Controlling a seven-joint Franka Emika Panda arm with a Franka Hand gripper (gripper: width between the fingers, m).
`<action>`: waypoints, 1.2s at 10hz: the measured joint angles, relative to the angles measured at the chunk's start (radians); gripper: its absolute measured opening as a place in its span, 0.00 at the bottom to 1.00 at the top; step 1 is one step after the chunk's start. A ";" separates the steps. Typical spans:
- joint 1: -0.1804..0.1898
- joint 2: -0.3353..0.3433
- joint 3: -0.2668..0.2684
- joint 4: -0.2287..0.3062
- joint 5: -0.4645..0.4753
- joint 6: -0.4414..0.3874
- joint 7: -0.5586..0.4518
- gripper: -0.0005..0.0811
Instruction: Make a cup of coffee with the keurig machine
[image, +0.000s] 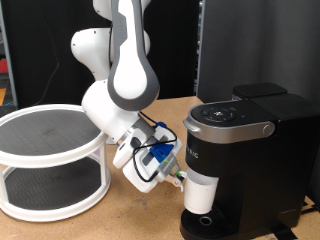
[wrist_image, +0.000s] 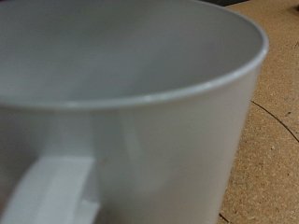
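The white cup (image: 201, 193) is held upright just above the drip tray of the black keurig machine (image: 250, 150), under its brew head, whose silver-grey lid handle (image: 232, 128) is down. My gripper (image: 177, 179) is low at the cup's side towards the exterior view's left, right against it. The white arm (image: 128, 70) slopes down to it from the exterior view's top. In the wrist view the cup (wrist_image: 140, 103) fills the picture from very close, with its handle (wrist_image: 51, 191) in front. My fingers do not show there.
A white two-tier round shelf (image: 50, 160) with dark mesh trays stands at the exterior view's left. The brown cork-like table (image: 120, 225) shows beside the cup in the wrist view (wrist_image: 276, 121). A thin cable (wrist_image: 273, 119) lies on it. Dark screens stand behind.
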 joint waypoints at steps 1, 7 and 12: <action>0.000 0.010 0.006 0.010 0.011 0.003 -0.005 0.10; 0.000 0.083 0.030 0.040 0.067 0.010 -0.078 0.10; 0.000 0.127 0.041 0.048 0.117 0.010 -0.129 0.18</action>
